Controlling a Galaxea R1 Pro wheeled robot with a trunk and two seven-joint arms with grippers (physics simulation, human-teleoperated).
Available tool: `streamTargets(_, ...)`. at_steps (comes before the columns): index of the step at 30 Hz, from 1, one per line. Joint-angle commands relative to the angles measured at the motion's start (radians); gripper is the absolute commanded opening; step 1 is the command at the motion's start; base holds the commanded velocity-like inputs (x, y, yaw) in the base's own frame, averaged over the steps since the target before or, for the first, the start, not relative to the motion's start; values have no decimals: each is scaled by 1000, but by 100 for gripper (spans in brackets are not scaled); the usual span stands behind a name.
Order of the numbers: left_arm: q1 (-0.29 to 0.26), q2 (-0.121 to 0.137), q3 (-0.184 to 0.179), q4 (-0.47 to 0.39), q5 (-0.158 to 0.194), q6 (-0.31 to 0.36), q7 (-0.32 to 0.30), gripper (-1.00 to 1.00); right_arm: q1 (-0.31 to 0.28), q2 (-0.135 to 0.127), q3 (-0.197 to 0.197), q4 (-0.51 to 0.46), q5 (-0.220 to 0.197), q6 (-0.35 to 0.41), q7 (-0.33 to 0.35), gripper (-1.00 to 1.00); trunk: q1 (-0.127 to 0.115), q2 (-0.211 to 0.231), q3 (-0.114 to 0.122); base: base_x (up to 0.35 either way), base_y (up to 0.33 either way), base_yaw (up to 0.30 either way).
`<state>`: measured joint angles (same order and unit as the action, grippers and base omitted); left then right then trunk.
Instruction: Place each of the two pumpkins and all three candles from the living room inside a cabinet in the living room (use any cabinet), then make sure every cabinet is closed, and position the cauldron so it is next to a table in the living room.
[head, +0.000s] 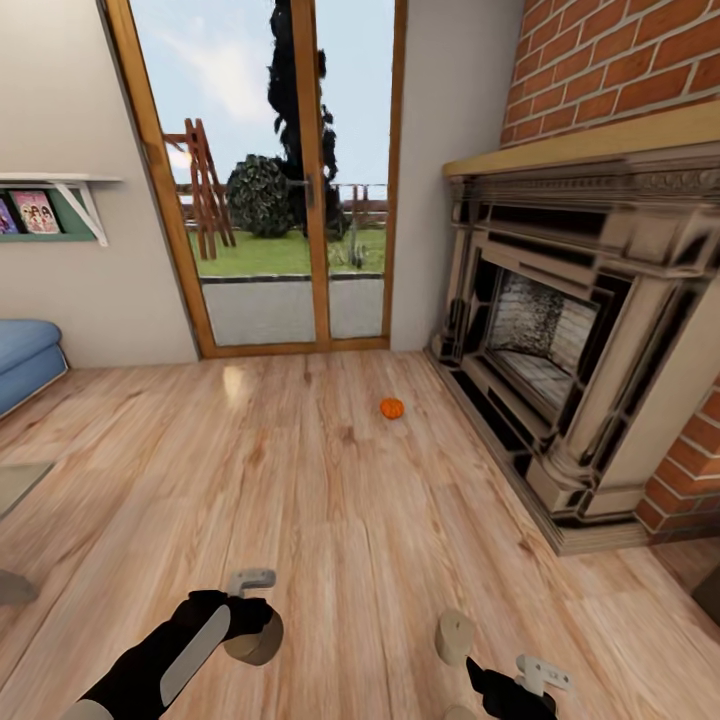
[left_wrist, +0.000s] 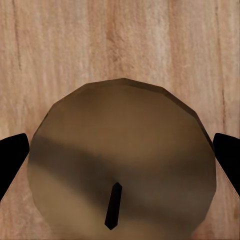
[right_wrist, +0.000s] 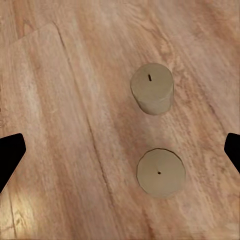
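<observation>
A small orange pumpkin (head: 391, 408) lies on the wooden floor in front of the fireplace, well ahead of both arms. My left gripper (head: 250, 605) holds a tan candle (head: 255, 642). In the left wrist view that candle (left_wrist: 120, 160) sits close between the black fingertips (left_wrist: 11, 159), wick up. My right gripper (head: 482, 680) is open above two more candles (head: 455, 635), which stand on the floor apart from each other. They show in the right wrist view as one candle (right_wrist: 152, 89) and another (right_wrist: 160, 171). The cabinet and cauldron are out of view.
A dark stone fireplace (head: 560, 350) with a brick surround fills the right side. Glass patio doors (head: 280, 180) stand ahead. A blue sofa (head: 25, 355) and a wall shelf (head: 50, 205) are at the left, with a table corner (head: 15, 482) near the left edge.
</observation>
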<state>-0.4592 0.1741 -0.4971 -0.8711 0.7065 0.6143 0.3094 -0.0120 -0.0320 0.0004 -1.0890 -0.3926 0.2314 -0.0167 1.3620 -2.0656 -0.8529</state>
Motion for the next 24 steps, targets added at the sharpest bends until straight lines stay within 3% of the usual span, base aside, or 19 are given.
streamTargets(1, -1, 2, -5, -2, 11, 1, 10, -100, 0, 0, 7, -2, -9, 5, -2, 100, 0, 0, -1, 145, 0, 0)
streamTargets(7, -1, 2, -5, -3, 15, -1, 8, -100, 0, 0, 19, 14, -10, 6, -3, 100, 0, 0, -1, 34, 0, 0)
streamTargets(24, 6, 13, -6, -85, 23, 5, 3, -100, -2, 0, 20, 56, -10, 11, -8, 100, 66, -119, -54, 1, 0, 0)
